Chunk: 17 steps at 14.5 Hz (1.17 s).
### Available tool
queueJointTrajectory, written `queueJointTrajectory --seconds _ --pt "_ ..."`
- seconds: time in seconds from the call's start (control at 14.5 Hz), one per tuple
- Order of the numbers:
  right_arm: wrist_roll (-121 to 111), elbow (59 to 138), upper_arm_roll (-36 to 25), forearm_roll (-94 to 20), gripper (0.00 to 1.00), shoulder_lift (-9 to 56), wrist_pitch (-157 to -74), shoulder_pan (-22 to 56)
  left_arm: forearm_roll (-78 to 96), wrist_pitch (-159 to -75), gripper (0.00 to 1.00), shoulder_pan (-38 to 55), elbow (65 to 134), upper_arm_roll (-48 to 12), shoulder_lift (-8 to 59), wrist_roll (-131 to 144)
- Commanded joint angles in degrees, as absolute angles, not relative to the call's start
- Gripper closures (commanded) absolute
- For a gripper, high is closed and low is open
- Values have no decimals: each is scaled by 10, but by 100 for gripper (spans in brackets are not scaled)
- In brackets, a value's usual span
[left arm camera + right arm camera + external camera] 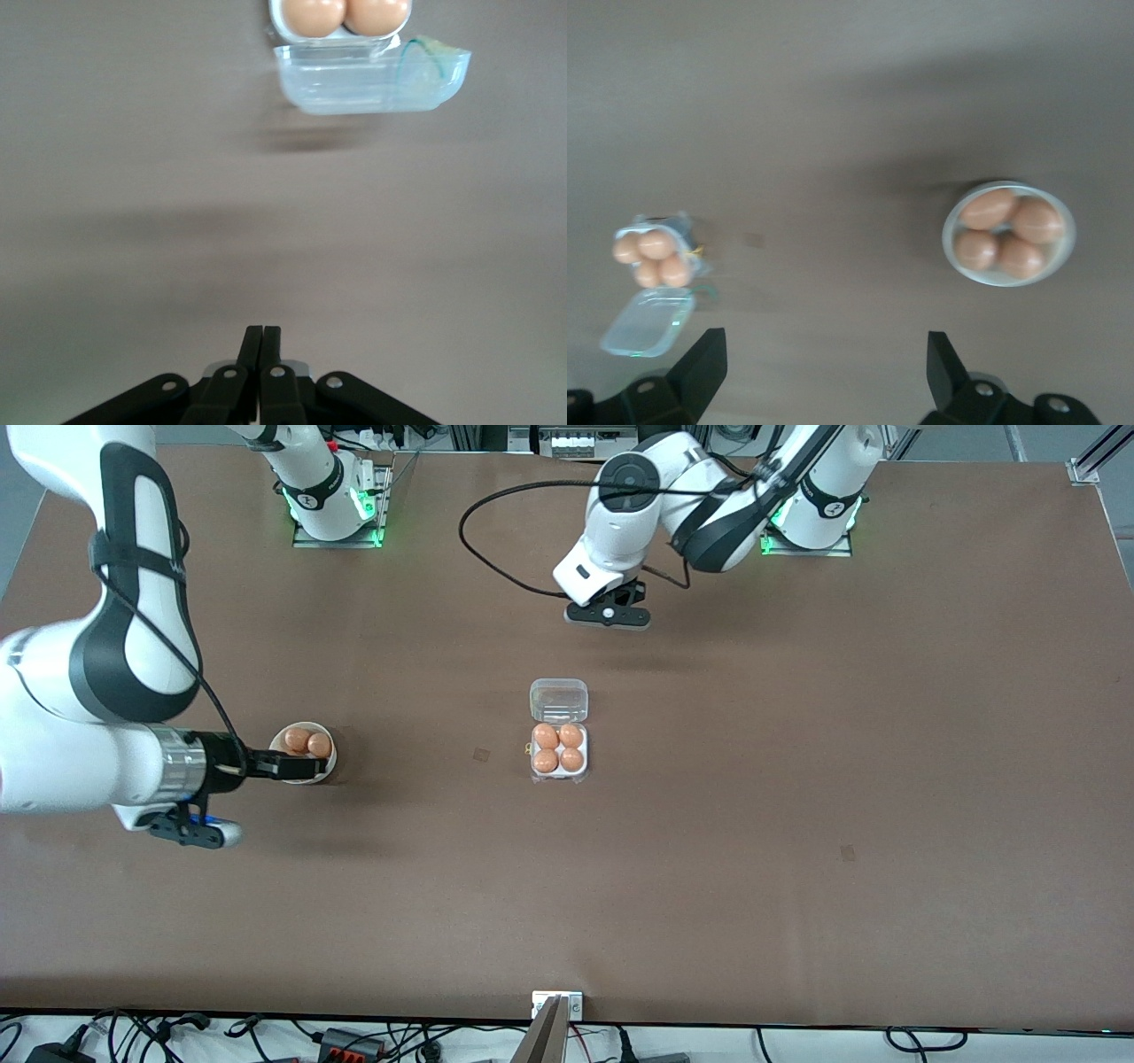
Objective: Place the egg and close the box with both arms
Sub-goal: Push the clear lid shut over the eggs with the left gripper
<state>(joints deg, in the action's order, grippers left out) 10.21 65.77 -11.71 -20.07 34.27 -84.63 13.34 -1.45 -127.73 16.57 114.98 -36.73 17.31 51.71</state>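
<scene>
Nearest the front camera sits the box, four eggs in its cells, clear lid open at its twelve o'clock. At its nine o'clock stands the bowl, the right gripper over it. Left wrist view: the left gripper, fingers pressed together, hangs over bare table. Right wrist view: fingers spread wide.

The table is plain brown; at frame centre the box has a white tray, clear lid and four orange-brown eggs. At centre-left, a white bowl holds orange-brown eggs beside the black right gripper; the arms are white with black bands.
</scene>
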Motion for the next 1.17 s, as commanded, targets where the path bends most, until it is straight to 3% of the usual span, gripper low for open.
queueJointTrajectory --seconds 0.0,0.34,0.62,1.1 --pt "119 641 -101 -129 0 309 -827 125 -71 -1337 96 179 1140 -367 222 565" --pt "113 668 -96 -62 0 242 -831 64 -221 -1426 98 193 1117 -363 307 658" --pt "84 709 -13 -15 0 201 -841 -30 -331 -1428 99 192 1060 -353 351 701" --pt "20 786 -9 4 0 154 -891 -29 -351 -1429 99 185 984 -319 380 692"
